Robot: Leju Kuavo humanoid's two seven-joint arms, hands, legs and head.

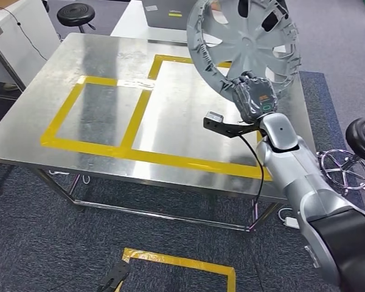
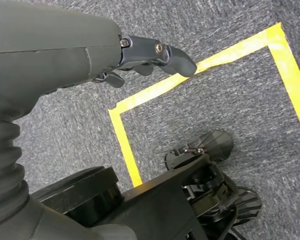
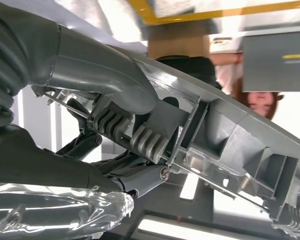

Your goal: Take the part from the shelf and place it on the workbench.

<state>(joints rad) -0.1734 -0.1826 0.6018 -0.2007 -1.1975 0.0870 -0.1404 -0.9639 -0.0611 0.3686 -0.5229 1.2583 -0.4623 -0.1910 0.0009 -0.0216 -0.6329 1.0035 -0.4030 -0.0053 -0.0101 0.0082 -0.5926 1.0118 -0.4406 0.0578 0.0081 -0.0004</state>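
**Hubcap held above the table, ready to set down**

Right hand point(image 1: 253, 97) grips the lower rim of the round grey plastic wheel cover point(image 1: 245, 42), fingers and thumb clamped around the ribbed edge. The cover stands tilted in the air over the far right part of the shiny steel table point(image 1: 103, 115), above its yellow tape rectangles point(image 1: 139, 121). Best lowered slowly and flattened before release. The right arm reaches forward, wrist raised. Left hand point(image 2: 156, 57) hangs over the carpet, fingers loosely apart, holding nothing.
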